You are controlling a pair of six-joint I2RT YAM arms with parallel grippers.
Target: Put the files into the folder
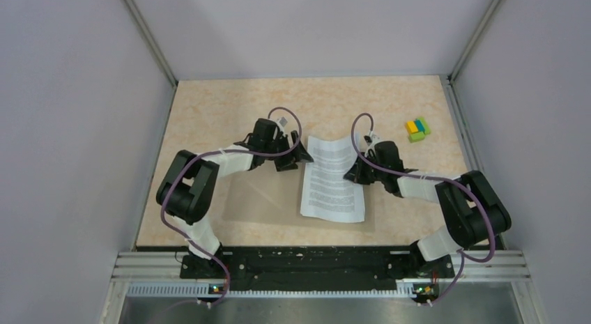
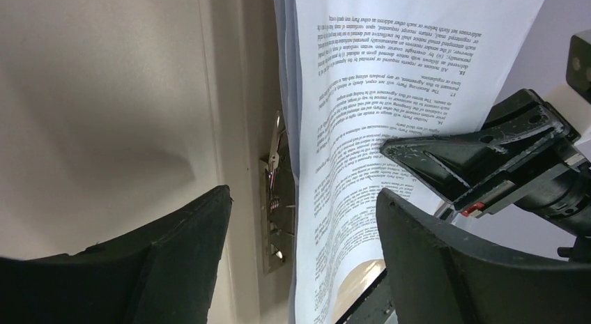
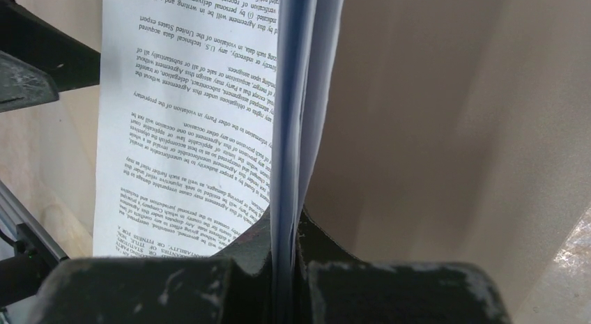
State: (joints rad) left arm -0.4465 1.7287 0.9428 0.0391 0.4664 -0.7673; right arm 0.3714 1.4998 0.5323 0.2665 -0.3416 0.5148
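From above, the files rest on the folder, midway between the surface's side edges. Left wrist: the left hand is spread beside the clip. Right wrist: the right hand pinches the light, floppy sheets' edge, probably a sensible hold.

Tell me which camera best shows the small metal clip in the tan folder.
Left wrist: the small metal clip shows close-up beside the white printed sheets. Top view: too far to tell. Right wrist: not visible.
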